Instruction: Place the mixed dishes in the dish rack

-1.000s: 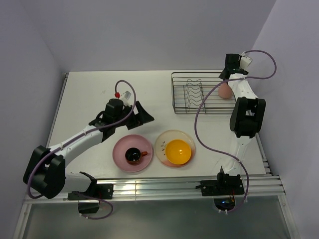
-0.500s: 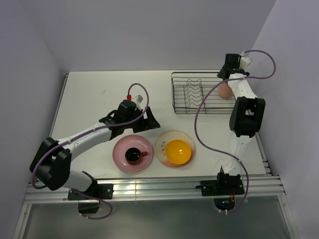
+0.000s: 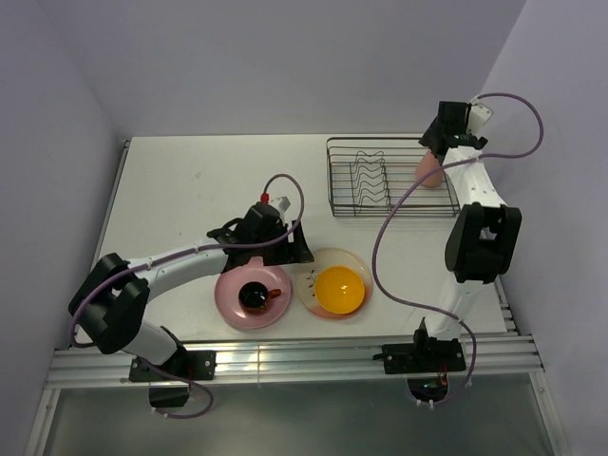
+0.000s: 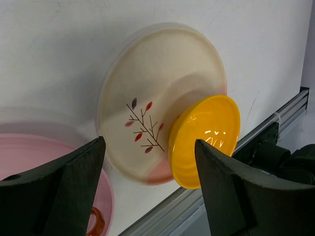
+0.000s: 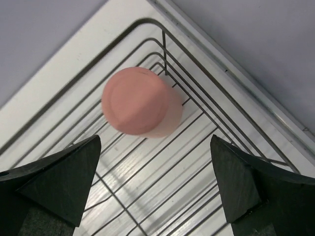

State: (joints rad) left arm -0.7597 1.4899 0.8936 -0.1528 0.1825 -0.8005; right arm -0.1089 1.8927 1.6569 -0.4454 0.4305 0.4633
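Note:
The yellow bowl [image 3: 340, 289] sits on the cream plate [image 3: 313, 265] with the leaf motif; both show in the left wrist view, bowl [image 4: 204, 140] and plate [image 4: 157, 93]. The small red-orange cup [image 3: 255, 296] stands on the pink plate [image 3: 228, 285]. My left gripper [image 3: 296, 249] is open and empty, just left of the cream plate. The pink tumbler [image 3: 428, 169] stands upside down in the right end of the dish rack [image 3: 380, 207]; it also shows in the right wrist view [image 5: 141, 108]. My right gripper [image 3: 439, 141] is open above the tumbler, apart from it.
The rack's wavy dividers [image 3: 369, 182] are on its left side. Grey walls stand close at the back and right. A metal rail [image 3: 332, 353] runs along the table's near edge.
My left arm has swung right and toward the near edge, from the table's middle to the cream plate's left rim. My right gripper has risen slightly off the tumbler.

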